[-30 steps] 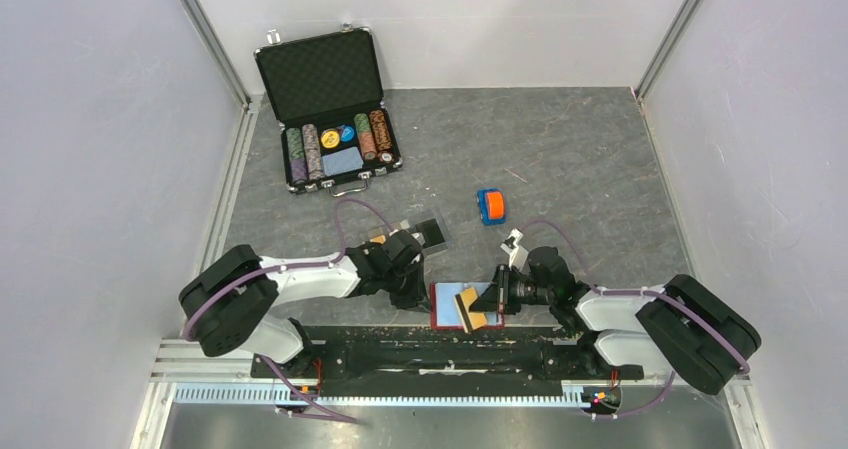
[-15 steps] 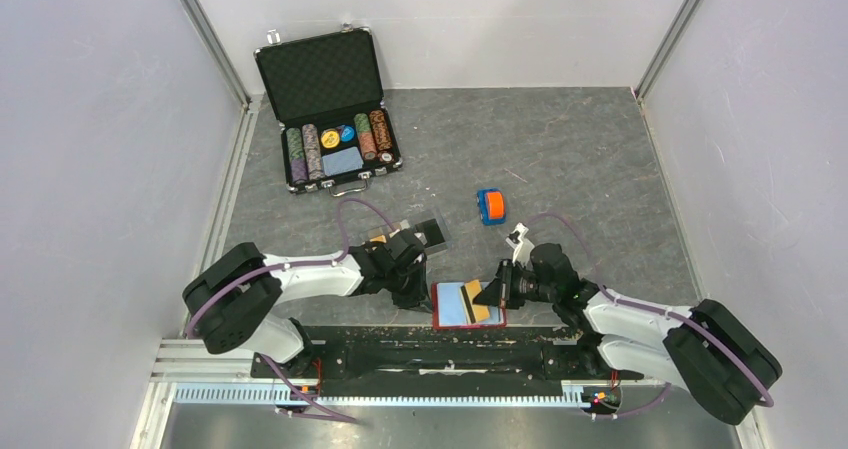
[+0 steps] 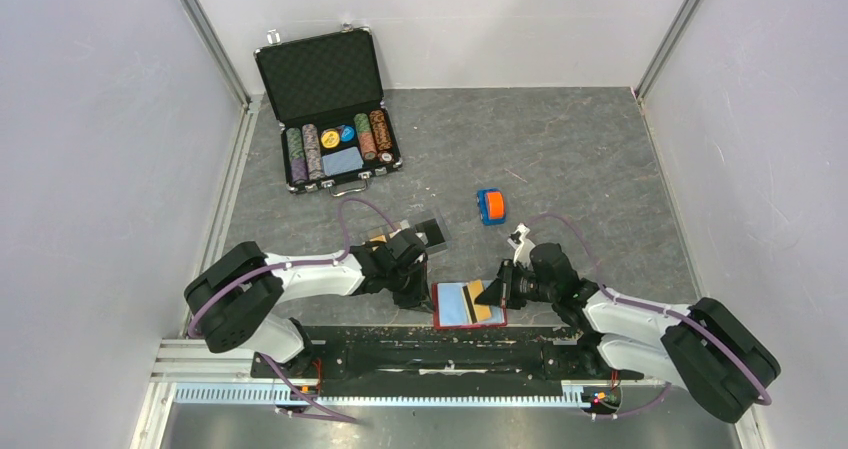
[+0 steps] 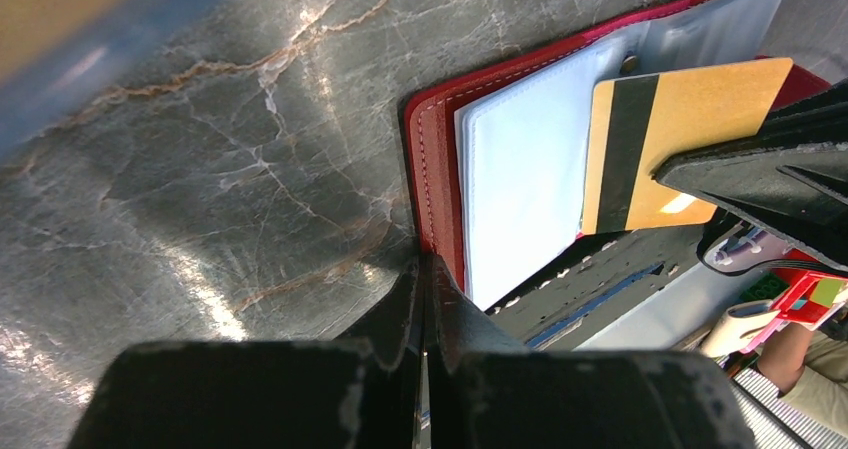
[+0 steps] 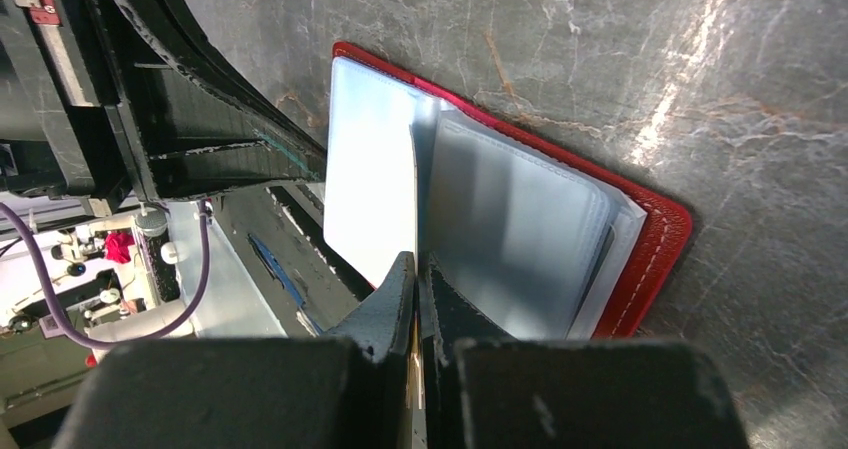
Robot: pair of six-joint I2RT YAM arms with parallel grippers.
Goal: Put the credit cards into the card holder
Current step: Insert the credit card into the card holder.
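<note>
Over the last second the right arm has swung out to the right. The right gripper (image 3: 494, 294) is clamped on a card (image 4: 690, 109) and still holds it aslant over the sleeves of the wallet (image 4: 432, 159) ahead of its tips. The left gripper (image 4: 425, 269) has closed fully, tips at the wallet's red edge; whether it pinches that edge I cannot tell. The holder (image 3: 432, 231) is the red wallet, right under the card, but I judge this card undelivered.
</note>
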